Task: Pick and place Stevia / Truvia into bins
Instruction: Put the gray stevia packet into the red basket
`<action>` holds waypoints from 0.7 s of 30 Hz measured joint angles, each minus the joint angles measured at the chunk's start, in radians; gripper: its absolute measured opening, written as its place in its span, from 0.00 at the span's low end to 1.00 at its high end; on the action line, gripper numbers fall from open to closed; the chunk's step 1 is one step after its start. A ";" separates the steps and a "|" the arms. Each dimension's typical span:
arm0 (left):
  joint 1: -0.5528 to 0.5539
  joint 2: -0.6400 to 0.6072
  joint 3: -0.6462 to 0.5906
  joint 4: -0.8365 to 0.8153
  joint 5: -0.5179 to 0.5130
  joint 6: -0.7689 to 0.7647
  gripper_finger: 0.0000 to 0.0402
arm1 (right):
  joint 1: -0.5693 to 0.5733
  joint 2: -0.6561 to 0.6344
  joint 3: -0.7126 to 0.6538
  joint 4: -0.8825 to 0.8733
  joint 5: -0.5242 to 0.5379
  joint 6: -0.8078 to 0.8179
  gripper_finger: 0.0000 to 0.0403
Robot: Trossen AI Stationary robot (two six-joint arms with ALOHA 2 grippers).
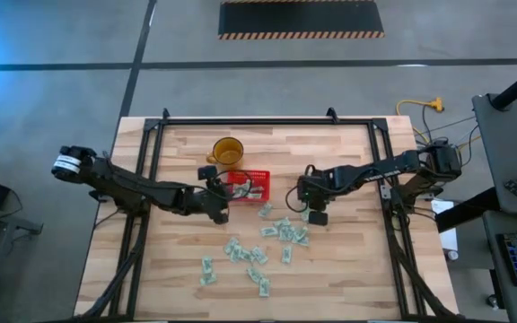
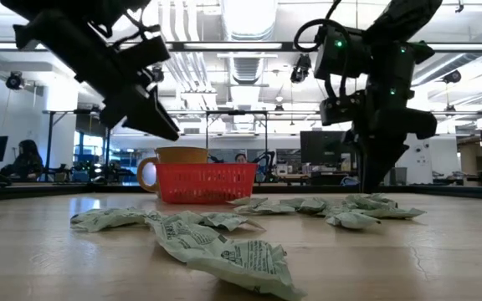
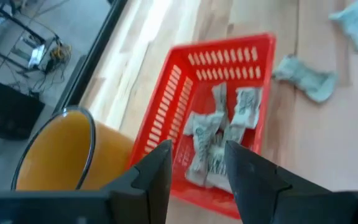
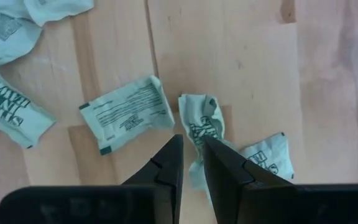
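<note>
The red basket (image 1: 245,186) (image 3: 229,46) stands on the table just in front of the amber cup (image 1: 227,151) and holds several pale green sachets (image 3: 219,134). My left gripper (image 1: 225,199) (image 3: 197,162) hangs open above the basket's near left side, with nothing between its fingers. More sachets (image 1: 258,247) lie scattered flat on the wood in front of the basket. My right gripper (image 1: 317,215) (image 4: 191,152) points down, its fingers a narrow gap apart, low over a crumpled sachet (image 4: 201,121) at the right end of the scatter. My right gripper comes from above, pointing down, with its fingertips (image 4: 173,155) on either side of the crumpled sachet's lower end (image 4: 194,171). That sachet lies on the table. I cannot tell whether the fingertips touch it.
A flat sachet (image 4: 129,112) and another crumpled one (image 4: 266,155) lie close on either side of my right fingers. The cup (image 3: 55,149) stands right against the basket's far left corner. Black frame rails (image 1: 151,170) run along the table's left and right edges.
</note>
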 joint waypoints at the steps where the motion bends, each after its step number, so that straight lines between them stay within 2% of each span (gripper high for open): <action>1: -0.004 -0.005 0.000 -0.002 0.001 0.000 0.33 | -0.001 0.000 -0.001 0.002 0.003 0.000 0.13; 7: -0.024 -0.019 -0.002 -0.003 0.003 0.000 0.33 | -0.002 0.000 -0.015 0.026 0.049 -0.004 0.13; 21: -0.081 -0.048 0.008 -0.001 0.002 0.001 0.33 | -0.002 0.000 -0.053 0.099 0.050 -0.026 0.13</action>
